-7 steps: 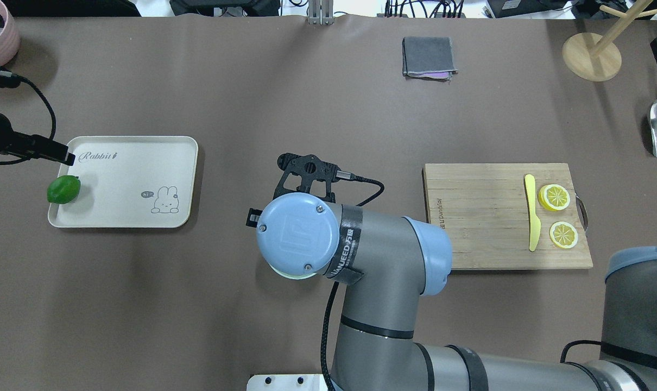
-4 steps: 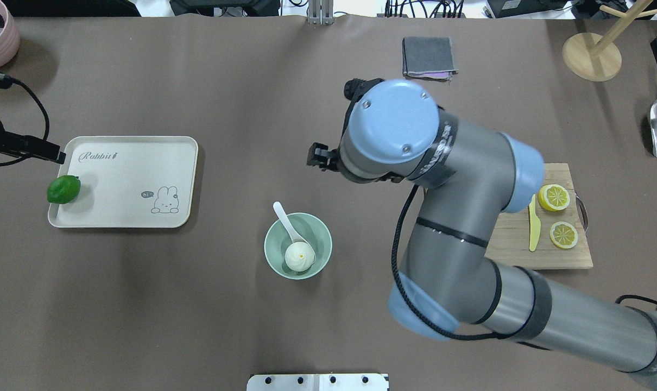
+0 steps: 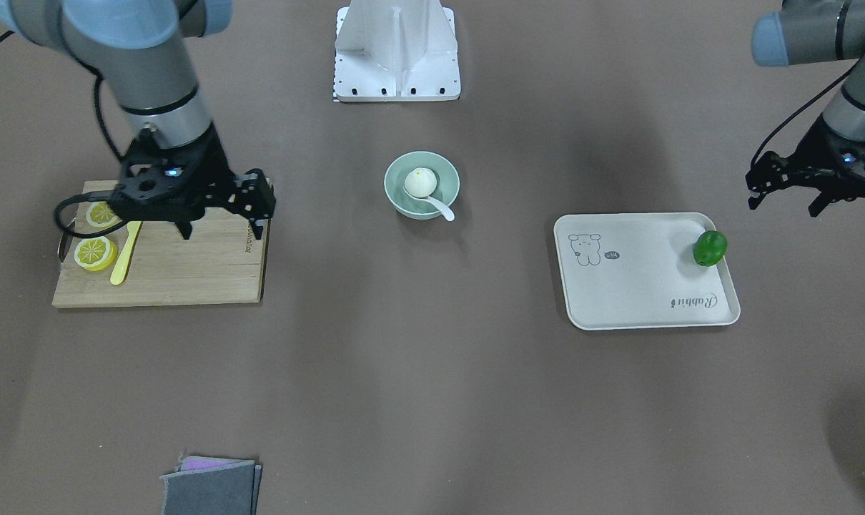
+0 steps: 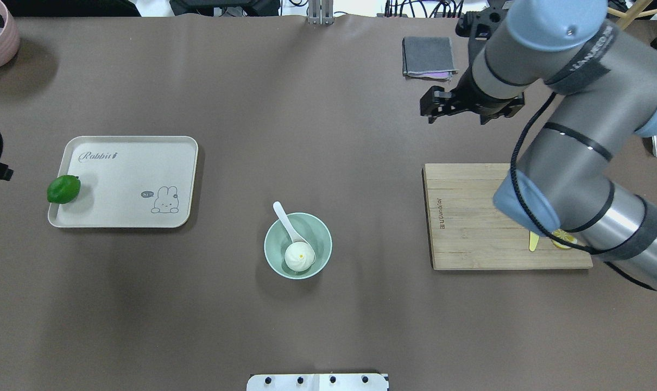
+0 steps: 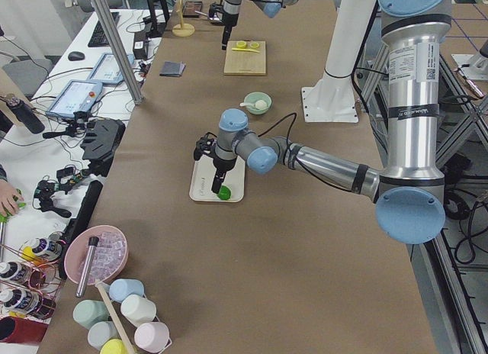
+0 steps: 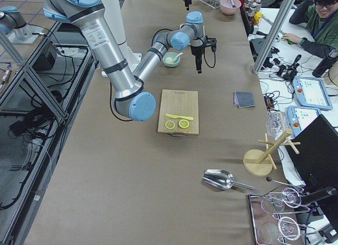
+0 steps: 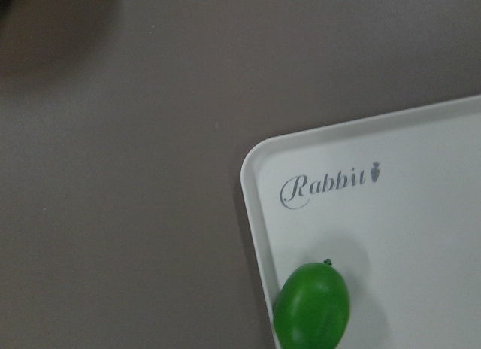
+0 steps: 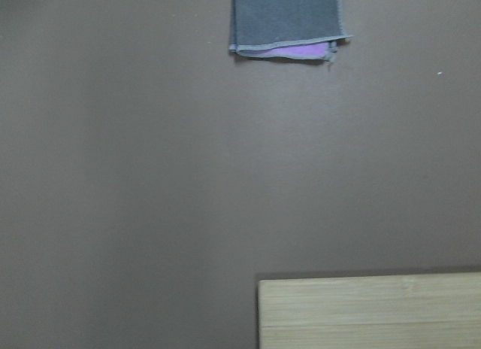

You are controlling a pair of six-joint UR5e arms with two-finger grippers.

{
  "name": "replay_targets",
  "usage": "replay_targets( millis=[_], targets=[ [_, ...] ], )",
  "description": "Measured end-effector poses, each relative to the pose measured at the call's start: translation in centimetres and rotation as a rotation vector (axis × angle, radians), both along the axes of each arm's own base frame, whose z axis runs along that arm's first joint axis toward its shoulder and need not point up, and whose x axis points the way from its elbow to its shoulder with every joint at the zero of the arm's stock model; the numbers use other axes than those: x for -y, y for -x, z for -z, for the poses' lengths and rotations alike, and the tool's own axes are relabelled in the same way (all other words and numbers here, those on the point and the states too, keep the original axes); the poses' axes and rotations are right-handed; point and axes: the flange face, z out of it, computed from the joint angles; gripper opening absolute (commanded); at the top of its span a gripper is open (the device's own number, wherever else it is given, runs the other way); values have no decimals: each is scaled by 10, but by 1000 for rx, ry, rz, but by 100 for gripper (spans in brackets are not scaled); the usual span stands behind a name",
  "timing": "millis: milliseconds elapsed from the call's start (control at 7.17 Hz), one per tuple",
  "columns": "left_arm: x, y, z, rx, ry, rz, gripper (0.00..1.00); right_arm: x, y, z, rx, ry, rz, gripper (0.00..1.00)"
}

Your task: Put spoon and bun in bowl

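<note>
Bowl (image 4: 322, 239), mid-table: holds bun (image 4: 299, 256) and spoon (image 4: 286, 221), scoop inside against the bun, handle leaning out over the rim. Tray (image 4: 127, 163): one lime (image 4: 63, 189) at its edge. Board (image 3: 189, 272): lemon slices (image 3: 95, 252) and knife (image 3: 124, 254) at one end. Right gripper (image 3: 221, 222): over the board, fingers spread, empty, well apart from the bowl. Left gripper (image 3: 783, 204): above the table near the tray's lime corner, fingers spread, empty, even farther from bowl, bun and spoon
</note>
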Motion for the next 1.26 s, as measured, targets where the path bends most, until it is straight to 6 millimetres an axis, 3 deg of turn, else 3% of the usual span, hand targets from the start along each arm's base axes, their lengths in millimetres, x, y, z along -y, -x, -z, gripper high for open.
replay_targets(
  millis=[279, 419, 558, 698, 977, 1256],
  targets=[
    [-8, 75, -29, 9, 1, -98, 98, 18, -116, -92, -68, -55, 139, 100],
    [-14, 110, -41, 17, 25, -112, 98, 15, -182, -144, -96, -76, 199, 100],
    [-20, 137, -49, 14, 67, -104, 98, 0, -247, -198, -117, -74, 235, 100],
    [-26, 150, -55, -1, 111, -95, 98, -28, -303, -250, -132, -41, 238, 100],
    [-34, 156, -63, -27, 153, -90, 98, -84, -375, -329, -143, 24, 239, 100],
    [-35, 157, -64, -29, 153, -89, 98, -121, -406, -373, -132, 56, 254, 100]
  ],
)
